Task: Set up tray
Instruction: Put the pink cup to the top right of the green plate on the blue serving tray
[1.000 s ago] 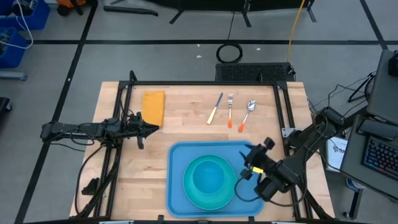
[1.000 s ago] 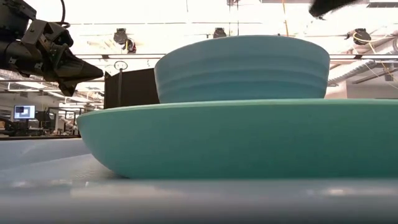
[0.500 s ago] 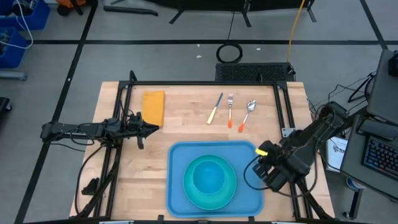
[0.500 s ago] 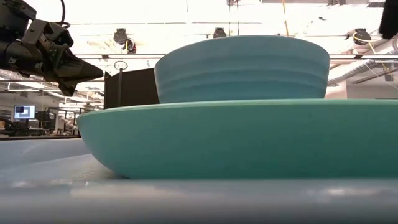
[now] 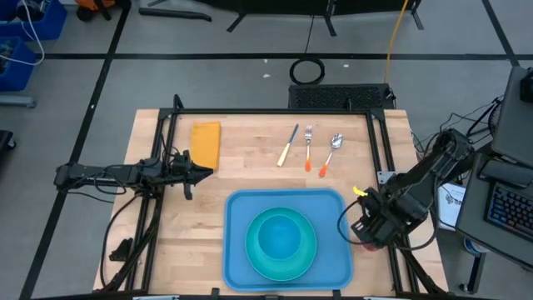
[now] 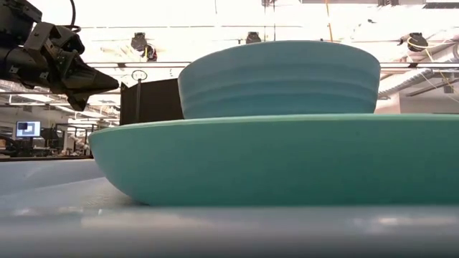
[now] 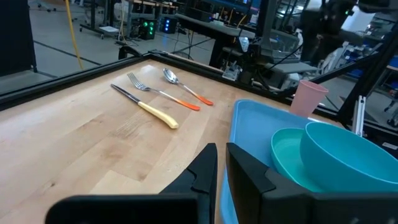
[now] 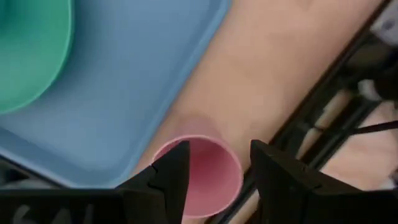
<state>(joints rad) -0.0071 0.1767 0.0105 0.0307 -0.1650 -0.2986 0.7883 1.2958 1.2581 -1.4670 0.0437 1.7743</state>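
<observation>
Blue tray point(image 5: 239, 208) holds plate, bowl; right gripper point(image 8: 214, 163) over pink cup point(image 8: 202, 177).

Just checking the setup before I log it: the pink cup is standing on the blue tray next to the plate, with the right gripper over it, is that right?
Not quite. The pink cup stands on the bare wooden table beside the blue tray, not on it, as the right wrist view shows. The right gripper is indeed over it.

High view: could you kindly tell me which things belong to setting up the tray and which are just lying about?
Job: large flat blue plastic tray; round turquoise plate; turquoise bowl; pink plastic cup; yellow-handled knife; orange-handled fork; orange-handled spoon; orange-yellow rectangular napkin.
Lying about: black coiled cable; black keyboard; blue bins.
</observation>
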